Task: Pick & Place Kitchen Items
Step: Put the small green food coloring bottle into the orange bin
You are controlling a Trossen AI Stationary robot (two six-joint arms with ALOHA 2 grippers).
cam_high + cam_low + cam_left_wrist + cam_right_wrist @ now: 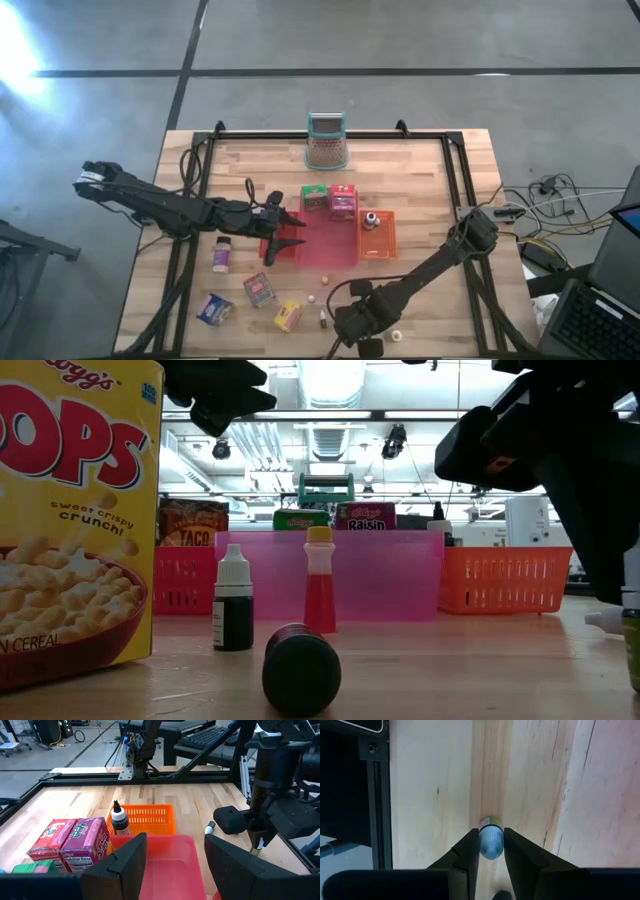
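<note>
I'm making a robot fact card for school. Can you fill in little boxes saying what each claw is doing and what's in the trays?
Right claw: at the table's near edge, fingers closed around a small blue-capped bottle
Left claw: open, above the red tray, holding nothing
Orange tray: one dark bottle with a white cap
Beside the trays: small red box and pink box

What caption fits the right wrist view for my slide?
Right pincer closed around a small blue-capped bottle on the wooden table.
</note>
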